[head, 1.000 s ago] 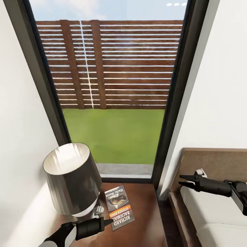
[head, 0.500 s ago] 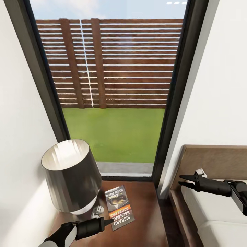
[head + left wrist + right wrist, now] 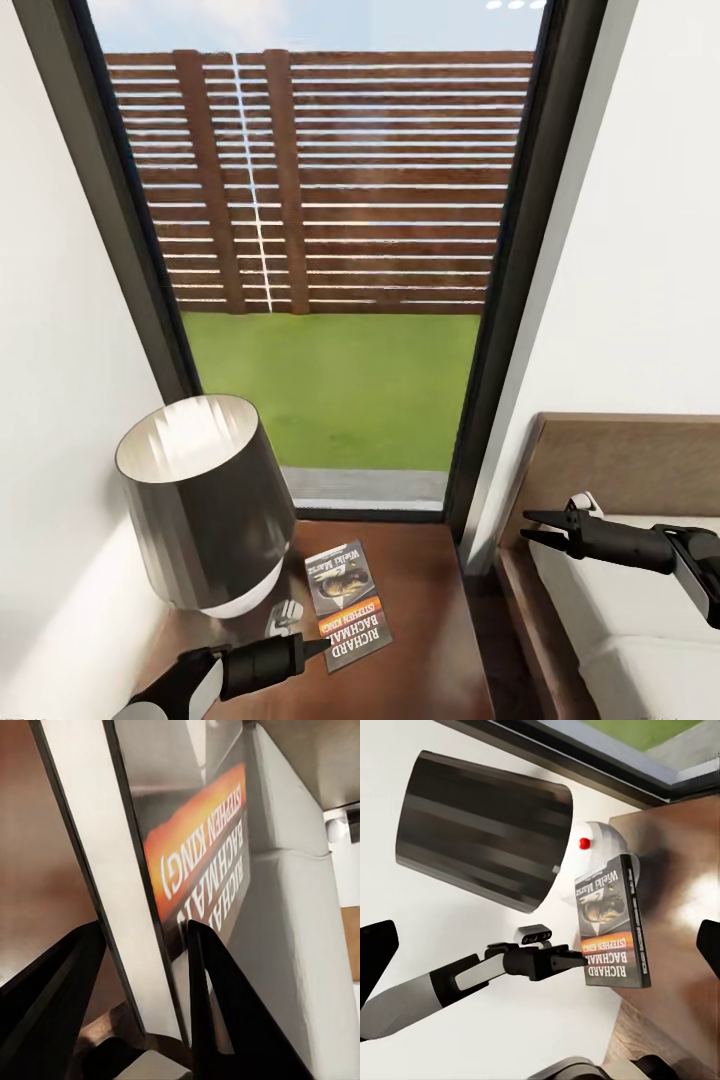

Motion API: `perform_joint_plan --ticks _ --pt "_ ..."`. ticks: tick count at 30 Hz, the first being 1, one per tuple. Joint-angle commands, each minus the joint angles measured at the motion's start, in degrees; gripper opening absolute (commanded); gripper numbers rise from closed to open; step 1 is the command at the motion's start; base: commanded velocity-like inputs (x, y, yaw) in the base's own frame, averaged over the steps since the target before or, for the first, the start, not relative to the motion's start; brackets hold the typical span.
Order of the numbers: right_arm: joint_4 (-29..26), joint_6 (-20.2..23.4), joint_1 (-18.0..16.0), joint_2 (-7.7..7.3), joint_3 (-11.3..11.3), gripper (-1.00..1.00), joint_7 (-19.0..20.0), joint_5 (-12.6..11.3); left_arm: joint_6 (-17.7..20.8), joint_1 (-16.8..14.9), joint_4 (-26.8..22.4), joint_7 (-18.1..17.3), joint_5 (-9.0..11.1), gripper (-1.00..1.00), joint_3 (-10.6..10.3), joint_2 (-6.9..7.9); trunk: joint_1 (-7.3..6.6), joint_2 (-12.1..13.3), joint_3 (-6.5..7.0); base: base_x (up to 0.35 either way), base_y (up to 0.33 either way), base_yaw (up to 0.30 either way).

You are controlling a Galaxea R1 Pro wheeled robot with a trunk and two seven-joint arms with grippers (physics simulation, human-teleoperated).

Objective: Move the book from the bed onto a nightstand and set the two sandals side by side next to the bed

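Note:
The book [image 3: 345, 603], dark grey with an orange band, lies level over the reddish-brown nightstand [image 3: 435, 620], beside the lamp. I cannot tell whether it touches the wood. My left gripper [image 3: 318, 647] is shut on the book's near edge. In the left wrist view the two black fingers [image 3: 225, 1005] pinch the white page edge and cover of the book [image 3: 195, 832]. The right wrist view shows the book [image 3: 611, 926] and the left gripper [image 3: 576, 960] from across. My right gripper [image 3: 527, 529] stands open and empty over the bed [image 3: 620, 620] near its headboard. The sandals are out of view.
A grey lamp [image 3: 205, 500] with a wide shade fills the nightstand's left part, close to the book. A tall dark-framed window [image 3: 330, 250] stands behind, with white walls on both sides. The wooden headboard [image 3: 640, 455] rises behind my right gripper.
The view has shifted a little: the lamp, nightstand and headboard sit slightly higher in the picture. The book stays in my left gripper, and both grippers keep their places in the picture.

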Motion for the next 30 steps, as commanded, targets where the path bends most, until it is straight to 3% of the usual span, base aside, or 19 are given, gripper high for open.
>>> perform_joint_plan --ticks 1,7,16,30 --pt "0.0 0.6 0.0 -0.01 0.0 1.00 0.1 -0.1 0.5 0.0 -0.1 -0.3 -0.4 -1.00 0.5 -0.05 0.22 -0.4 -0.24 0.000 0.000 0.000" --pt "0.0 0.6 0.0 0.00 0.1 1.00 0.1 -0.1 0.6 0.0 -0.1 -0.3 -0.4 -1.00 0.5 -0.03 1.54 -2.8 -1.32 0.000 0.000 0.000" --pt "0.0 0.6 0.0 0.01 0.1 1.00 0.1 -0.1 0.6 0.0 -0.1 -0.3 -0.4 -1.00 0.6 0.04 1.54 -2.8 -1.32 0.000 0.000 0.000" --pt "0.0 0.6 0.0 0.00 0.1 1.00 0.1 -0.1 0.6 0.0 -0.1 -0.3 -0.4 -1.00 0.6 0.04 4.61 -8.5 -3.83 0.000 0.000 0.000"
